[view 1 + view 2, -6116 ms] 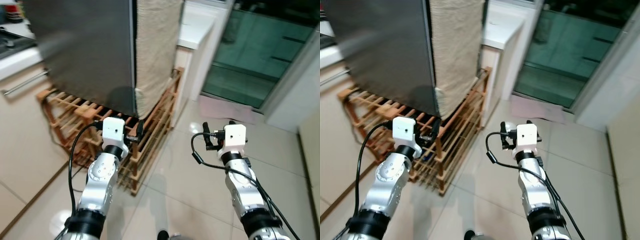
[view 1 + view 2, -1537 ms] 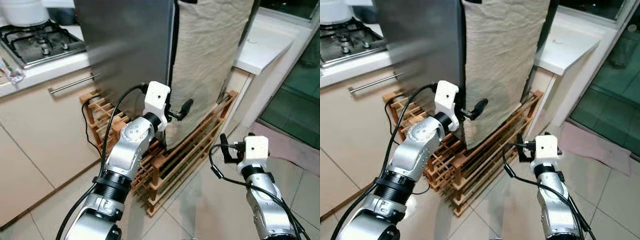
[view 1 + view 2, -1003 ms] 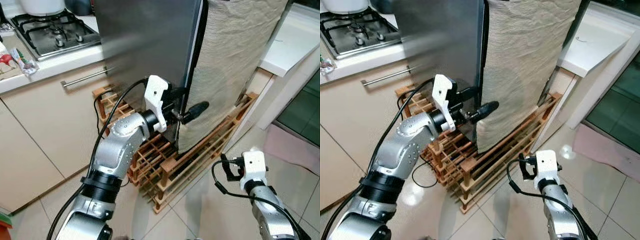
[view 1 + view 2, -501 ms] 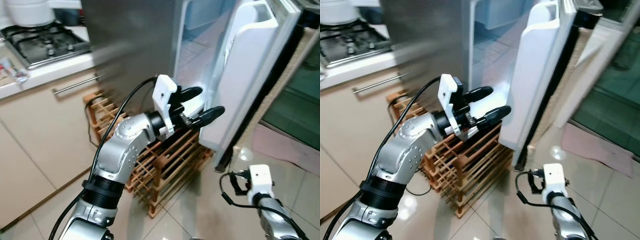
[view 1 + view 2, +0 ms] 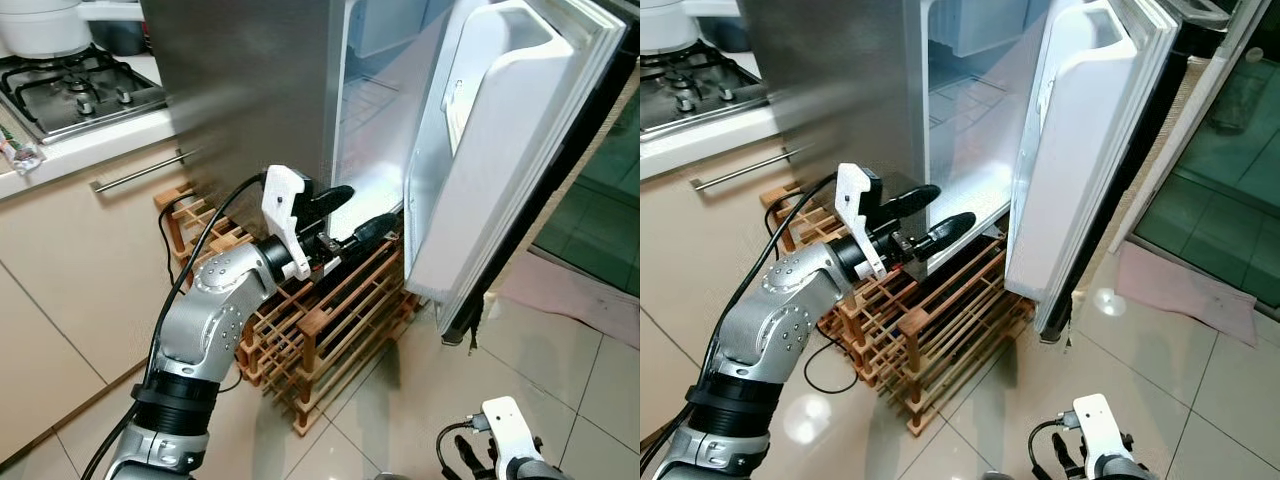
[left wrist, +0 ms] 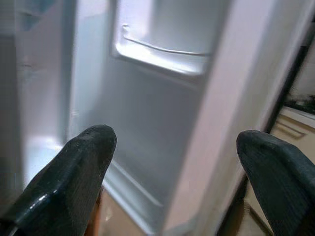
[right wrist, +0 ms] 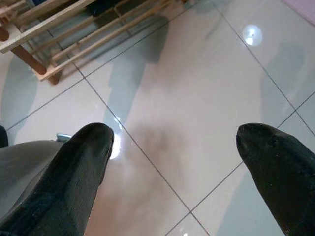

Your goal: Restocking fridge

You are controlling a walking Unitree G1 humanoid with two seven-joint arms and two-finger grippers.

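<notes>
A small steel fridge (image 5: 250, 90) stands on a wooden rack (image 5: 320, 325). Its door (image 5: 500, 150) is swung open to the right, showing a white inner lining and a door shelf (image 6: 162, 54). The inside looks white and bare as far as it shows. My left gripper (image 5: 368, 207) is open with nothing between its fingers. It hovers at the bottom front edge of the fridge opening, just left of the door. Low at my right side, my right gripper (image 7: 177, 142) is open above the floor tiles.
A gas hob (image 5: 70, 90) and a white pot (image 5: 40, 25) sit on the counter left of the fridge, above a cabinet with a bar handle (image 5: 135, 172). A glass door (image 5: 600, 200) and a pink mat (image 5: 570, 300) lie beyond the open door. Glossy tiled floor (image 5: 1160, 350) spreads to the right.
The fridge door went from shut to wide open. My left gripper has come off the door edge and pulled back toward the fridge's bottom edge. My right arm has sunk lower.
</notes>
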